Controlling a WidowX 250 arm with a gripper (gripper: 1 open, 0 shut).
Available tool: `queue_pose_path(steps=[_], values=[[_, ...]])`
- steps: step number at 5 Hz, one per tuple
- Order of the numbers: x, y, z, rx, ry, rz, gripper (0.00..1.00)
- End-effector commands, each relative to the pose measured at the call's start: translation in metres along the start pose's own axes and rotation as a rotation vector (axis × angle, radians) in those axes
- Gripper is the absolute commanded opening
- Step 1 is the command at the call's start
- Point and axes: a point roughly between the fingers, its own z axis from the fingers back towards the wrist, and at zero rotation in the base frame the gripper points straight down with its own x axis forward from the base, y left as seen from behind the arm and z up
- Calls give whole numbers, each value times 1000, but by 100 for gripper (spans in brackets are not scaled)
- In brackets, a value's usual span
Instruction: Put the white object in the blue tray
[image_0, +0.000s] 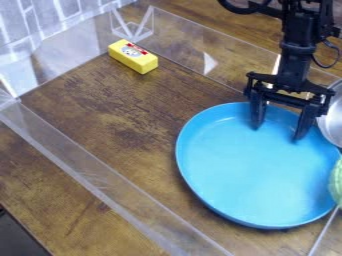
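Hanging over the far rim of the blue tray (254, 170), the black claw (282, 120) has its fingers spread apart with nothing between them, the tips reaching down inside the tray just in from its back edge. One blue tray lies on the dark wooden table (100, 125), taking up most of the right-hand side, and its smooth inside holds nothing. One white object (335, 184) shows only as a pale greenish sliver at the right edge of the view, cut off by the frame, sitting at the tray's right rim — whether it rests on the rim or just beside it cannot be told. One shiny steel pot (331, 113) stands just right of the claw, also cropped by the frame, close against the right finger and near the tray's far-right edge; it crowds the space between the claw and the white object. One yellow box (132, 55) with a red mark on top lies at the far left of the table, well apart from the tray and the claw. Clear plastic walls (80, 150) run along the table's near and far sides — low transparent panels that fence in the wooden surface, with the near one passing just beside the tray's front rim.
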Motion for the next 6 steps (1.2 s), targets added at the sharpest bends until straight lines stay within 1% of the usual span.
queue_pose_path(steps=[1, 2, 3, 6], values=[[-2, -23, -10, 7, -8, -40, 100], [0, -25, -10, 5, -16, -43, 100], [0, -31, -11, 2, -15, -60, 100], [-1, -39, -10, -7, -14, -109, 100]])
